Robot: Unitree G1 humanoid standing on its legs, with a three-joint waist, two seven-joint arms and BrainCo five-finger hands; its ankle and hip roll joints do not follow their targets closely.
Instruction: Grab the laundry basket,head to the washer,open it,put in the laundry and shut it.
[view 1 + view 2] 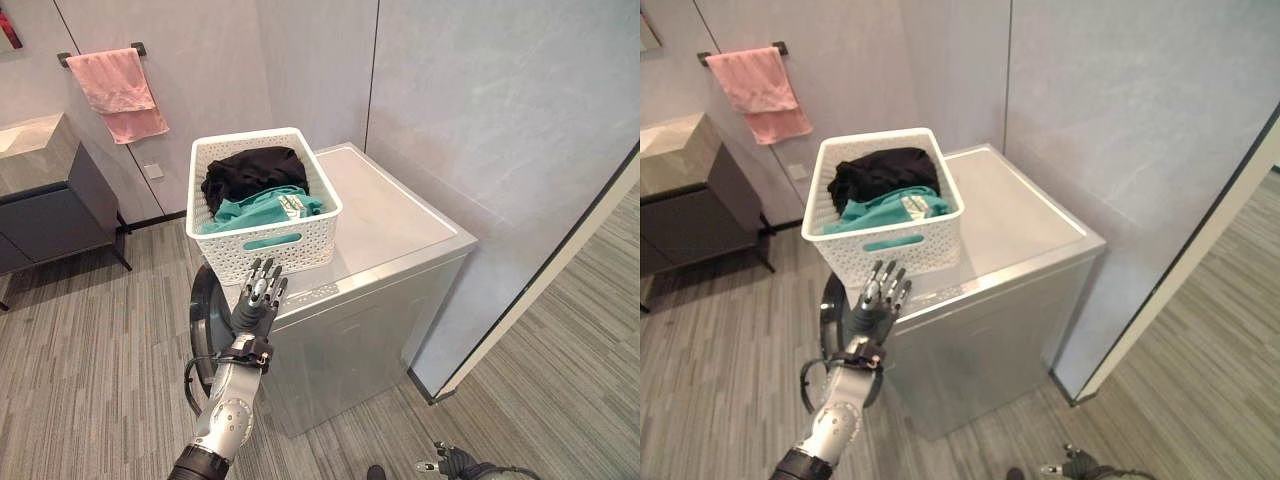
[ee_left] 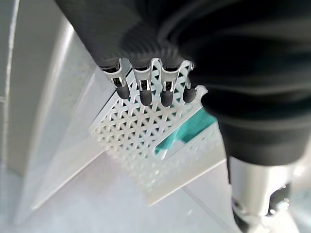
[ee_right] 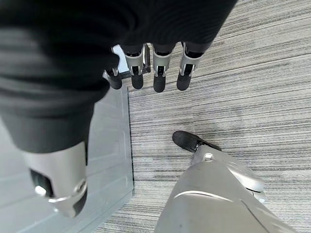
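Note:
A white perforated laundry basket (image 1: 262, 250) stands on top of the silver washer (image 1: 390, 225), near its front left corner. Black cloth (image 1: 250, 170) and teal cloth (image 1: 262, 208) lie in it. My left hand (image 1: 258, 300) is raised just in front of the basket's near wall, below its handle slot, fingers (image 2: 146, 92) straight and open, holding nothing. A dark round door (image 1: 205, 320) juts out at the washer's left front edge. My right hand (image 1: 455, 463) hangs beside the washer, well above the floor, its fingers (image 3: 158, 73) relaxed and empty.
A pink towel (image 1: 118, 90) hangs on a wall bar at the back left, above a dark vanity cabinet (image 1: 50, 210). Grey wall panels close in behind and to the right of the washer. A dark-edged partition (image 1: 540, 270) runs along the right.

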